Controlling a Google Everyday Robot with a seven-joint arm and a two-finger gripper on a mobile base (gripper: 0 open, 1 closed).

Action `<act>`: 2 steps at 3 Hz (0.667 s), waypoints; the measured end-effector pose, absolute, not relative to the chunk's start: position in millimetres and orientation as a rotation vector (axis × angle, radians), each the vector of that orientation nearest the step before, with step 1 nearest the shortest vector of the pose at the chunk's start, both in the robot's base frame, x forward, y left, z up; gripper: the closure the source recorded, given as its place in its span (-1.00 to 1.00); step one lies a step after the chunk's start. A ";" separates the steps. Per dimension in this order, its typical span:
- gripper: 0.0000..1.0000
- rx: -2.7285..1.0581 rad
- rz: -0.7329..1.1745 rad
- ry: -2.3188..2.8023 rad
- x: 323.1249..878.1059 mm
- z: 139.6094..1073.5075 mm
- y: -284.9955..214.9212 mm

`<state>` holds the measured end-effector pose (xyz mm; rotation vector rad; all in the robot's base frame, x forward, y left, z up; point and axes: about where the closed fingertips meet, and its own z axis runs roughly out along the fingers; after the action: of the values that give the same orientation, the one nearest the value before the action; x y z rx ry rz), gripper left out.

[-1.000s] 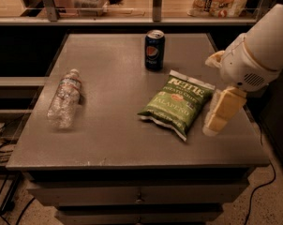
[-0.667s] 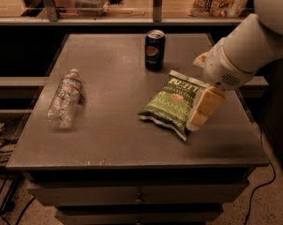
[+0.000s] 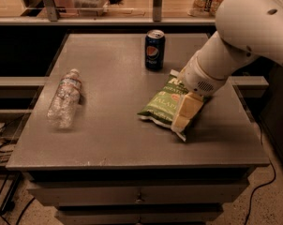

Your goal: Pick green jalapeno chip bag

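The green jalapeno chip bag (image 3: pixel 161 105) lies flat on the grey table (image 3: pixel 113 139), right of centre, with its white lettering facing up. My gripper (image 3: pixel 184 112) is cream-coloured and hangs from the white arm (image 3: pixel 235 41) that comes in from the upper right. It sits low over the right half of the bag and covers that side and part of the top end. I cannot tell whether it touches the bag.
A dark blue Pepsi can (image 3: pixel 155 49) stands upright just behind the bag. A clear plastic water bottle (image 3: pixel 64 98) lies on its side at the table's left. Drawers sit below the table front. A shelf with a rail runs behind.
The arm has swung left and down, bringing the gripper from beside the bag's right edge to over its right half. The bag, can and bottle have not moved.
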<state>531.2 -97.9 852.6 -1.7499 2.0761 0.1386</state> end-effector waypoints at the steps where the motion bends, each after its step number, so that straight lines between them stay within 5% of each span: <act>1: -0.20 -1.777 0.120 2.086 532.0 845.8 -96.5; 2: 0.28 -1.773 0.084 2.075 532.3 860.5 -104.3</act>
<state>532.3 -104.3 860.5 -1.7732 2.0751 0.0843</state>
